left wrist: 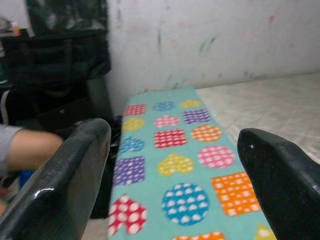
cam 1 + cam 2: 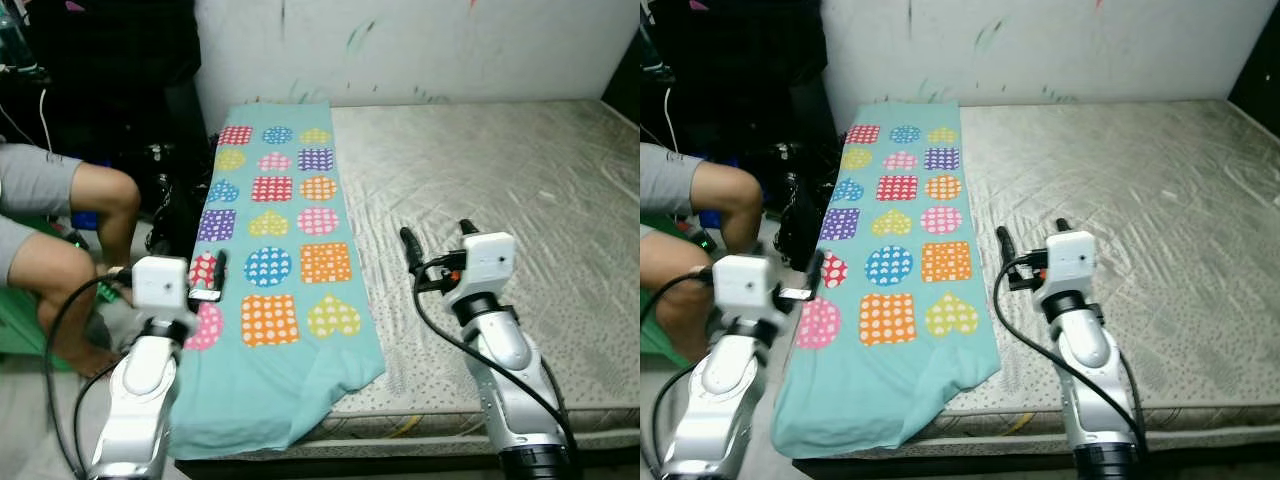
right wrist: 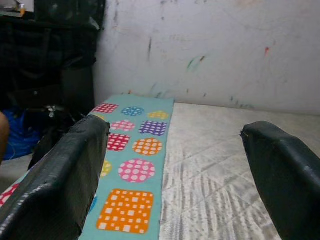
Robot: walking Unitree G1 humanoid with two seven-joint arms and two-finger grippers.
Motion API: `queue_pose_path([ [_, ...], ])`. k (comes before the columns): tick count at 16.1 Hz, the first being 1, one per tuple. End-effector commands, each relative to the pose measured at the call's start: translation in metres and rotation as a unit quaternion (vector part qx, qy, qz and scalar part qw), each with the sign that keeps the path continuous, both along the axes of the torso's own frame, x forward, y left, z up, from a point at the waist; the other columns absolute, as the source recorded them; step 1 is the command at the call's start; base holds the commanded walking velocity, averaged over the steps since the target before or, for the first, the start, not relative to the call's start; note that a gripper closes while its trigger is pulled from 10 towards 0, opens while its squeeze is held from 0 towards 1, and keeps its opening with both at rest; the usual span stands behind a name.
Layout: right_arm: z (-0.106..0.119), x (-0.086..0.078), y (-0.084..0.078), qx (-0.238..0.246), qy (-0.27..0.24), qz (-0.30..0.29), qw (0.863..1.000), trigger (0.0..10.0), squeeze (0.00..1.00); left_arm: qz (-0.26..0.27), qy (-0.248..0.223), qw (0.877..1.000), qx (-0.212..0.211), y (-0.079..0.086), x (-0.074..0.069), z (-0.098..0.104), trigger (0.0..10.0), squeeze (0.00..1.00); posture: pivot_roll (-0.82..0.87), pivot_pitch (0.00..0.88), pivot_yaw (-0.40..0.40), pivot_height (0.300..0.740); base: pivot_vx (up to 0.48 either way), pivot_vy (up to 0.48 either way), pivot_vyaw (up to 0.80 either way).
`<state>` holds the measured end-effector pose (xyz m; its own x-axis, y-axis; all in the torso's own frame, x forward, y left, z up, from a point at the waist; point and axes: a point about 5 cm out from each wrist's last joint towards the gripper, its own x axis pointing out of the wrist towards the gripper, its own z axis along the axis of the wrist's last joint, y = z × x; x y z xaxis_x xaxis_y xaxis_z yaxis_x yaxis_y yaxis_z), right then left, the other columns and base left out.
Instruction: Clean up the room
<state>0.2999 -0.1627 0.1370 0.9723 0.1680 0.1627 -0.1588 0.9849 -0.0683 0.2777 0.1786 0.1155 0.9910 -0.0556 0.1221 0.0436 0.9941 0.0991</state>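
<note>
we see blanket (image 2: 275, 250) flat along mattress (image 2: 520, 200) left edge, 11 o'clock | left gripper (image 1: 175, 165) spread over its near end | right gripper (image 2: 437, 237) spread above mattress, 1 o'clock | person's legs (image 2: 60, 250) at 9

- A teal blanket (image 2: 290, 300) lies spread flat in a long strip along the left side of the mattress (image 2: 520, 190).
- It is printed with rows of polka-dotted circles, squares and hearts in red, blue, yellow, pink, purple and orange.
- Its far end reaches the wall.
- Its near end hangs over the mattress's front edge, rumpled, with one corner drooping lower at the left.
</note>
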Motion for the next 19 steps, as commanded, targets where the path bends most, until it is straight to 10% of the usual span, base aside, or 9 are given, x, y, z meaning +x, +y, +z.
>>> queue_pose_path([
  [1,0.004,-0.001,0.001,-0.002,-0.012,-0.003,1.0,10.0,0.0,-0.007,0.007,1.0,-0.002,-0.001,0.001,-0.002,10.0,0.0,-0.2,0.0,0.073,0.74,0.0,0.0,0.0],
  [19,-0.006,-0.008,0.022,-0.01,0.018,0.026,0.999,10.0,0.0,0.01,0.038,0.998,-0.053,-0.008,-0.016,-0.01,10.0,0.0,-0.17,0.0,0.035,0.74,0.0,0.0,0.0],
])
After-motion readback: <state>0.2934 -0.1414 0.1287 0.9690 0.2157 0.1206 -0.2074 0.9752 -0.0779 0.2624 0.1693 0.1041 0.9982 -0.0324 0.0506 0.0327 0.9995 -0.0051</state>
